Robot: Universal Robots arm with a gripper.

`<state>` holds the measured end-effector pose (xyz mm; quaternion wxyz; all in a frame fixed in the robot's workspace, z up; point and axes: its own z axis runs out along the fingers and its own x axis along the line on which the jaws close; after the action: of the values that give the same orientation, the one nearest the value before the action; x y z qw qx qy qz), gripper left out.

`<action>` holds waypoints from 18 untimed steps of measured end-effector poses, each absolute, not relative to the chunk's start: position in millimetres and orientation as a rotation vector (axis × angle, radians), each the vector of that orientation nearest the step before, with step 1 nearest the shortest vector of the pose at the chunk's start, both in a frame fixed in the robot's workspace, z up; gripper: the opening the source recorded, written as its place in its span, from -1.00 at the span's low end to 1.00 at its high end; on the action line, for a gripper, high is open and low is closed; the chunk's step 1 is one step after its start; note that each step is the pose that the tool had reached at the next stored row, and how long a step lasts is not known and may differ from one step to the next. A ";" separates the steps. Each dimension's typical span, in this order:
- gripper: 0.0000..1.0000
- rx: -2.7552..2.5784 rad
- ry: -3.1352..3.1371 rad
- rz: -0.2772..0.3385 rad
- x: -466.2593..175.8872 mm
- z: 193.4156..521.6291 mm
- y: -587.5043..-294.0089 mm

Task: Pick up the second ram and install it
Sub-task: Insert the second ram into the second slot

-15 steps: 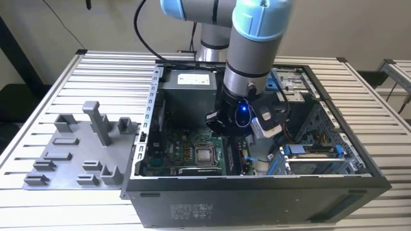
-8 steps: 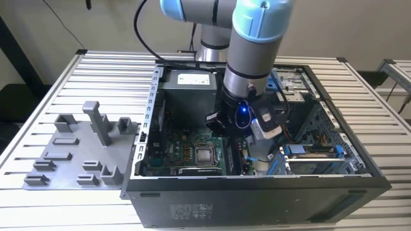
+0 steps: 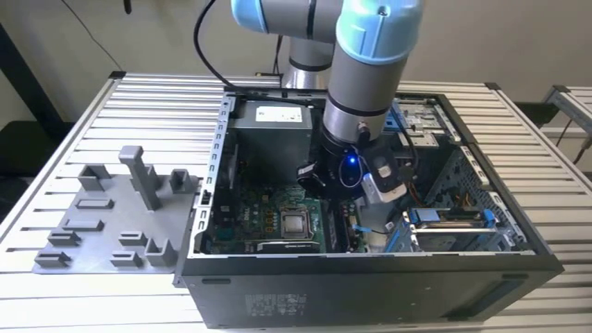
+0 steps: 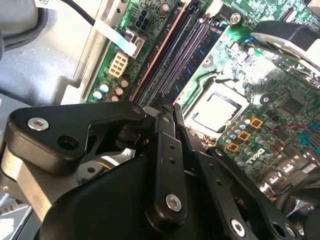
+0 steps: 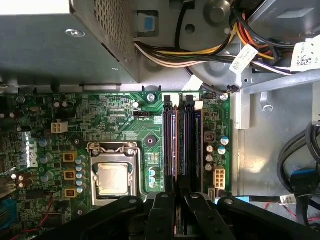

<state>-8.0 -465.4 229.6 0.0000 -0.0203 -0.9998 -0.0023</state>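
Green motherboard [image 5: 125, 120], black gripper [image 5: 175, 200], grey slotted holder tray [image 3: 102, 222].

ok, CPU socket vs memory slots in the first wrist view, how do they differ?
Shape: the CPU socket is squarish; the memory slots are long, narrow, side by side. Finish: the CPU socket has a metal frame and silver centre; the memory slots are dark. Position: the gripper sits at the memory slots' end, the CPU socket off to its side. Both sit on the green motherboard.

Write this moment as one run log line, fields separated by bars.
arm: inside open computer case | gripper: above memory slots on motherboard | holder tray: outside case
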 end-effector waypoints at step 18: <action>-0.72 -0.089 -3.140 -0.007 -8.0 221.4 -465.3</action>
<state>-8.0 -465.3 221.4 0.0001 -0.0283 -0.9996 -0.0023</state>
